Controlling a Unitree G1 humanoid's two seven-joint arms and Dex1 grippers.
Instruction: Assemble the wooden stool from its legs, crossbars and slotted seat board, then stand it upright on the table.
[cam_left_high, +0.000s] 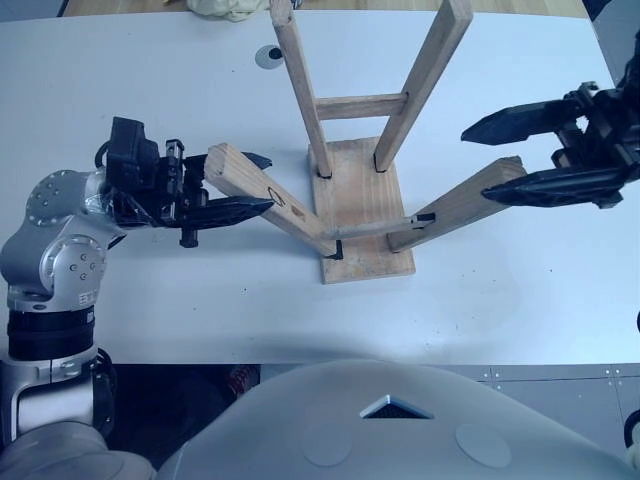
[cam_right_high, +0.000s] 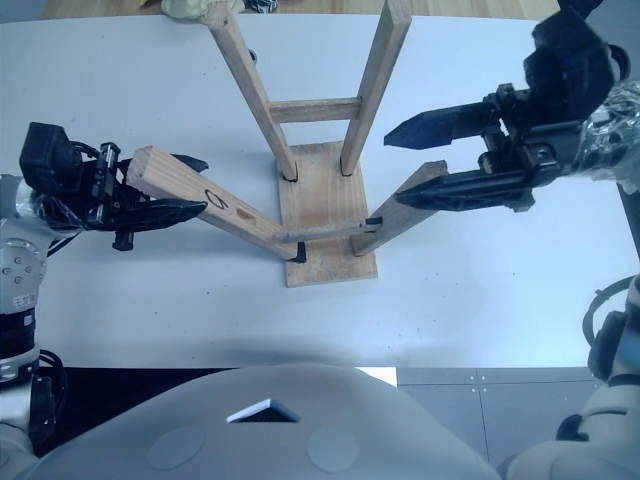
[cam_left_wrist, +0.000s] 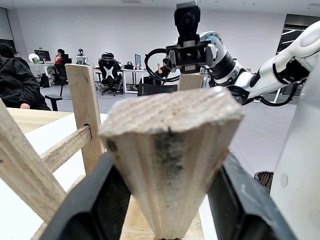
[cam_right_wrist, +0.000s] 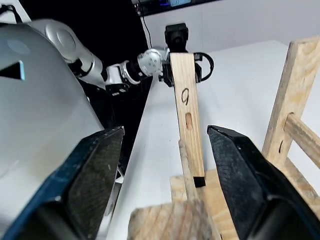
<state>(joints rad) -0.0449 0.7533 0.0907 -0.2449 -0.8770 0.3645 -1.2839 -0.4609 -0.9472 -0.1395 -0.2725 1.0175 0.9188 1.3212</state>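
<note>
The slotted seat board (cam_left_high: 362, 190) lies flat on the white table. Two far legs (cam_left_high: 305, 95) (cam_left_high: 425, 75) stand upright in it, joined by a crossbar (cam_left_high: 360, 105). Two near legs splay outwards with a thin crossbar (cam_left_high: 375, 229) between them. My left gripper (cam_left_high: 248, 183) is shut on the outer end of the left leg (cam_left_high: 265, 200), the one marked with a number (cam_right_wrist: 187, 115); its end (cam_left_wrist: 170, 145) sits tight between both fingers (cam_left_wrist: 95, 205). My right gripper (cam_left_high: 475, 162) stands open around the right leg's end (cam_left_high: 495, 178), with gaps on both sides (cam_right_wrist: 170, 220).
A pale yellow object (cam_left_high: 225, 8) lies at the table's far edge, with a small round disc (cam_left_high: 268, 56) near it. Bare table (cam_left_high: 180, 300) spreads in front of the board up to the near edge.
</note>
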